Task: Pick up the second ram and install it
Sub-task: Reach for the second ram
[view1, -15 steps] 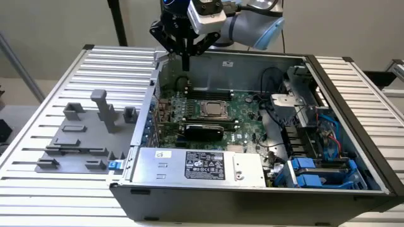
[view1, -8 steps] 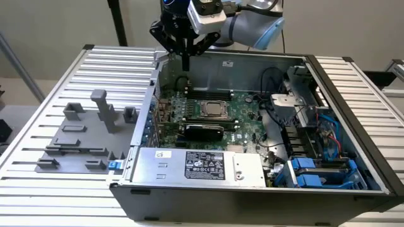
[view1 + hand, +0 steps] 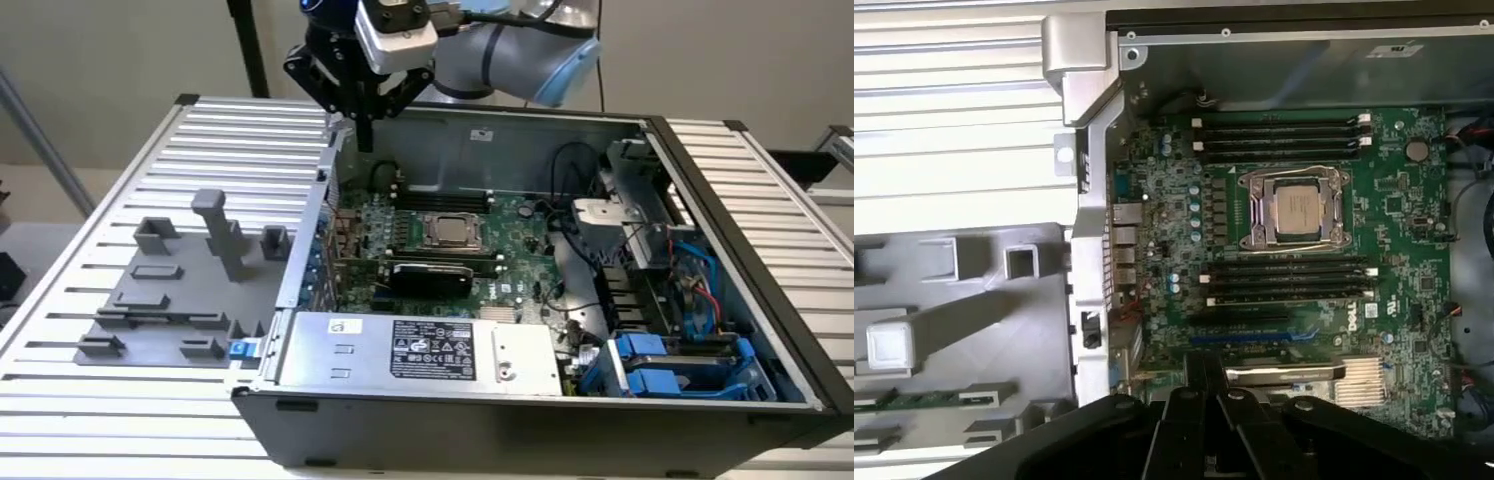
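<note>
Colours on my feed right now.
I see a green motherboard (image 3: 454, 215) with black slots (image 3: 1284, 280) and a silver socket (image 3: 1297, 208), a dark grey case (image 3: 534, 425), a table (image 3: 107, 400) ribbed in silver-white, and plain grey holder blocks (image 3: 160, 300). The brackets (image 3: 667, 365) are blue. The power supply (image 3: 534, 365) is silver with a black label (image 3: 434, 350). My arm (image 3: 501, 50) is pale grey with a light-blue cap (image 3: 567, 75), and its gripper (image 3: 363, 125) is black.
</note>
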